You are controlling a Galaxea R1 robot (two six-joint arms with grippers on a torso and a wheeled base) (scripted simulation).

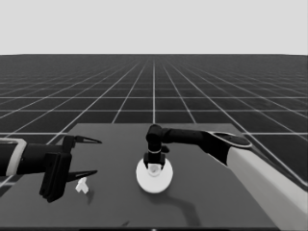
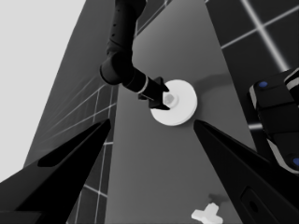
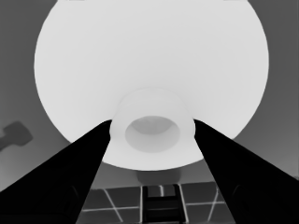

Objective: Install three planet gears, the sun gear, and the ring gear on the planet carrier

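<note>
While the left arm waits at the table's left end, its left gripper (image 1: pixel 82 156) hangs with fingers spread wide and nothing between them; the thin white piece (image 1: pixel 82 186) lies on the table just beside the lower fingertip, not held. Moving toward the middle, one large white disc sits near the table's centre: the larger round part (image 1: pixel 154 177), which I take to be the ring gear. No separate smaller round part or loose gears show anywhere, so I judge they sit hidden beneath it. Straight above the disc stands the right gripper (image 1: pixel 154 166), pointing down, its arm reaching in from the right. In its wrist view the two fingers (image 3: pixel 91 154) pinch the raised hub (image 3: pixel 153 131) at the disc's middle, one on each side. The relation that counts is that the gripper's axis and the hub's axis run together, vertical, so any seating push or release goes straight along that line. The right arm is plainly the nearer one; the left is well apart.
</note>
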